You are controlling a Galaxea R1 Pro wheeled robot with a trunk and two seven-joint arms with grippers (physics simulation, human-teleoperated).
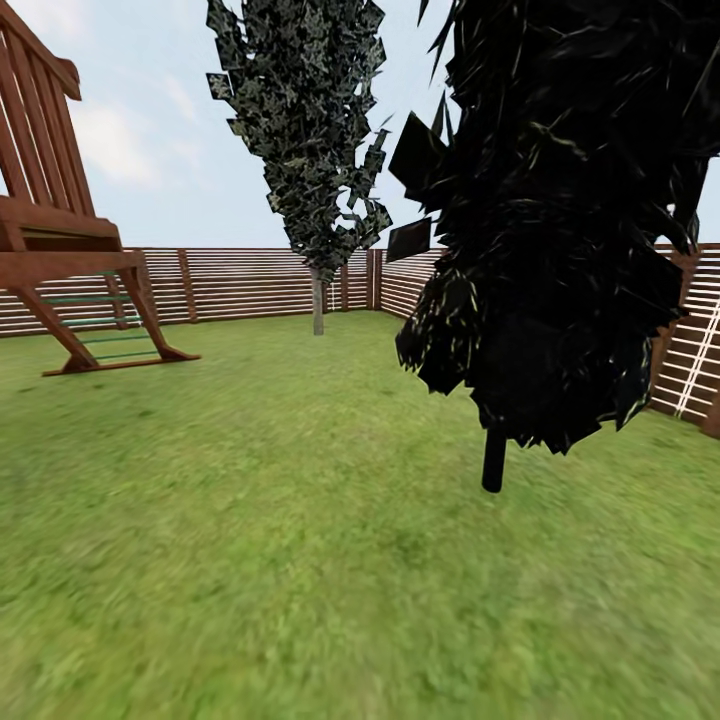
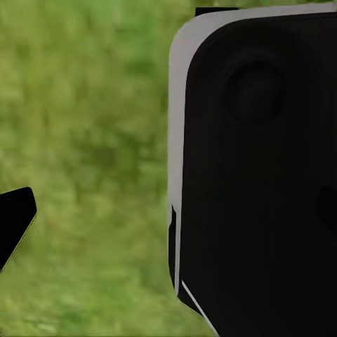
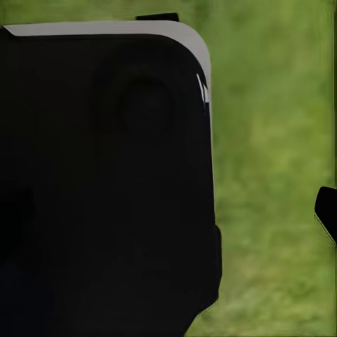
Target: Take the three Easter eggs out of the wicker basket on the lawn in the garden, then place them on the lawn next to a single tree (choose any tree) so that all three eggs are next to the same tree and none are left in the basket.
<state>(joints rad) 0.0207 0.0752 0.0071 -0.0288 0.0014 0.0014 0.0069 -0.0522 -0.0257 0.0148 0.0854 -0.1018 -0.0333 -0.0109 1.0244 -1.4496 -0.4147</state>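
Note:
The lawn (image 1: 250,520) stretches ahead as mottled green grass inside the garden. A tree (image 1: 317,300) with a thin pale trunk and dark, pale-flecked leaves stands at the far side by the fence. The Easter eggs and the wicker basket are out of view. In the left wrist view one dark fingertip (image 2: 14,217) pokes in over grass, beside a black, grey-edged robot panel (image 2: 260,175). The right wrist view has a dark fingertip (image 3: 326,210) at the edge, next to a similar panel (image 3: 105,189). I cannot tell how either gripper's jaws stand.
A near-black tree (image 1: 560,250) with a thin black trunk (image 1: 493,460) stands close at the right. At the left is a wooden play tower (image 1: 60,250) with a ladder. A brown slatted fence (image 1: 250,280) closes the yard behind and to the right.

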